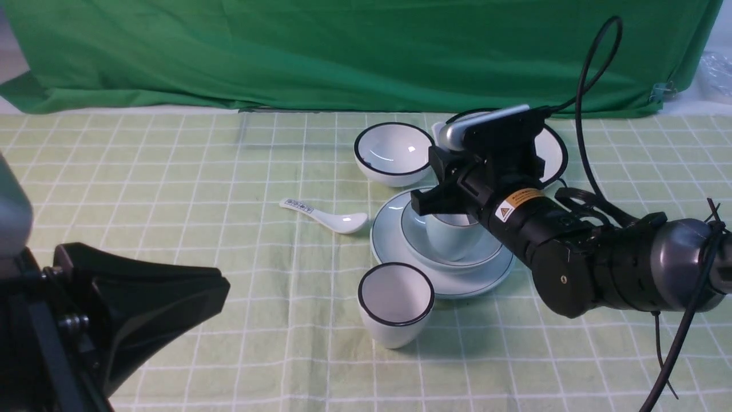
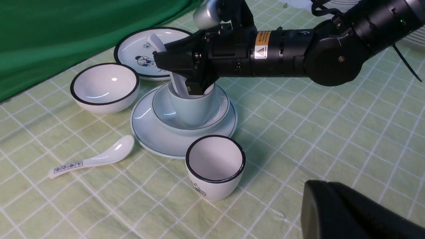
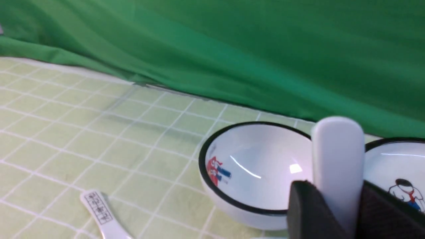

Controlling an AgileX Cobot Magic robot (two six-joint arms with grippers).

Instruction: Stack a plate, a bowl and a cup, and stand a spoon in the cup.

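Right pincer (arm level) holds spoon in cup.

The spoon has its scoop hidden inside the cup, and the fingers of the right gripper cover the middle of its handle. From the front, the right arm hides part of the cup's rim and much of the black-rimmed plate. The left gripper is cut off at the picture's edge.
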